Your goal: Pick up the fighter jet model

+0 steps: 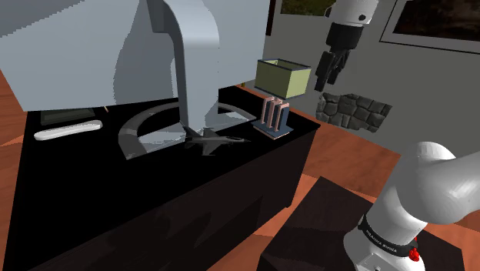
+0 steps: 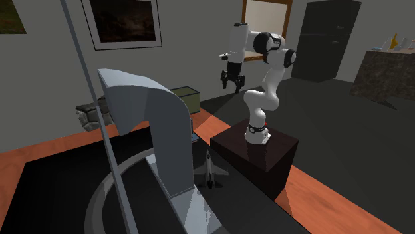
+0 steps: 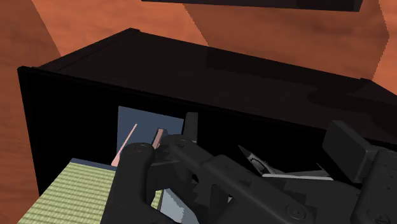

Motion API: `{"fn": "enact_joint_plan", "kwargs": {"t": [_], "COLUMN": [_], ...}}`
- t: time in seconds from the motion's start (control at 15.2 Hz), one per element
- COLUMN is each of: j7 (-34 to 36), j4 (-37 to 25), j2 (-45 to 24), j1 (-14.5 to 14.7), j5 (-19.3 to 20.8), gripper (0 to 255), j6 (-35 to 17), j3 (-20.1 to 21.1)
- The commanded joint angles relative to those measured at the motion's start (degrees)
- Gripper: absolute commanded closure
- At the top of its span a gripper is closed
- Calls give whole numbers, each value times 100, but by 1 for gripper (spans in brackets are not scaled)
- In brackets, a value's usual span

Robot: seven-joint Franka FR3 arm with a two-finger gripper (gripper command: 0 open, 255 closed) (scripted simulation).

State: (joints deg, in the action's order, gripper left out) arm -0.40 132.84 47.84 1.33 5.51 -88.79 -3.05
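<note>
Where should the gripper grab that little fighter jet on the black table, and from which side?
Probably the fuselage of the fighter jet model, from straight above: it lies flat on the black table, wings spread, so only the narrow body suits the open gripper, fingers across it.

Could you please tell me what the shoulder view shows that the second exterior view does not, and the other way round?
The shoulder view adds a white bar-shaped item on the table toward that view's left, and a table lamp's pink-slatted base near the jet. The second exterior view adds the arm's full length, a tall dark cabinet and a counter. Both show the jet on the black table, the olive lampshade and the open gripper raised above them.
</note>
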Motion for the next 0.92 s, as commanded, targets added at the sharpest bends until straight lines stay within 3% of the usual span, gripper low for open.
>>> {"fn": "enact_joint_plan", "kwargs": {"t": [0.0, 0.86], "j7": [0, -1292], "j4": [0, 487], "j2": [0, -1851], "j1": [0, 641], "j5": [0, 96], "gripper": [0, 0], "j6": [0, -2716], "j3": [0, -365]}}
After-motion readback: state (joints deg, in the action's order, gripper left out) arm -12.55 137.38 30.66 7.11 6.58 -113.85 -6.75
